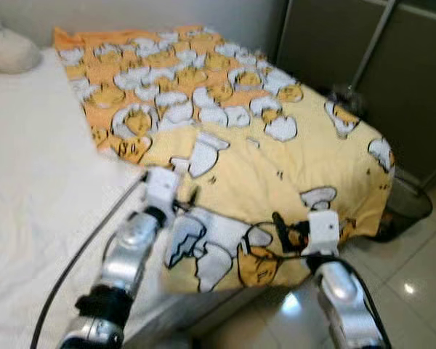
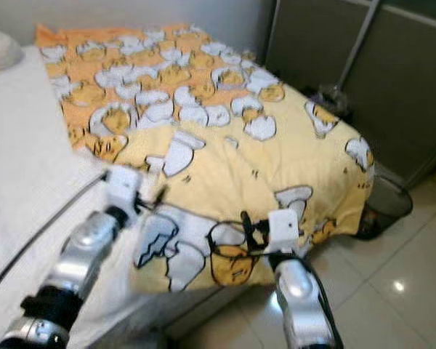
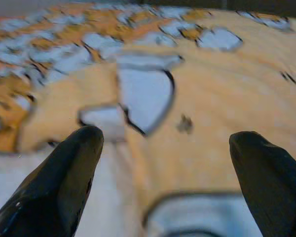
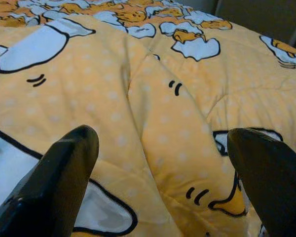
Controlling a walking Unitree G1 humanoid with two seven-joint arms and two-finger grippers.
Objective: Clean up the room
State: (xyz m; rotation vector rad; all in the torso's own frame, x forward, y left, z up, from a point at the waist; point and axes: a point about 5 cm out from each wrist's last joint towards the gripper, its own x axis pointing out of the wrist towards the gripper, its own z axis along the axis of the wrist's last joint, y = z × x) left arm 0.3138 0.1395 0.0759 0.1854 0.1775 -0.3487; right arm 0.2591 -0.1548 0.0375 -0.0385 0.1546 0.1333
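Bed (image 1: 29,189) | quilt (image 1: 276,160) (yellow) under both open grippers: L gripper (image 3: 163,163), R gripper (image 4: 163,168)

Glossy tiled floor (image 1: 414,283), pale wall (image 1: 167,13) behind, dark wardrobe doors (image 1: 363,65) beside.

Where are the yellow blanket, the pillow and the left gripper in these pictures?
yellow blanket (image 1: 305,156): left eye view, plain yellow patch near the foot of the bed.
pillow (image 1: 7,47): left eye view, its rounded white side at the bed's head.
left gripper (image 3: 163,163): left wrist view, midway between its open black fingertips.
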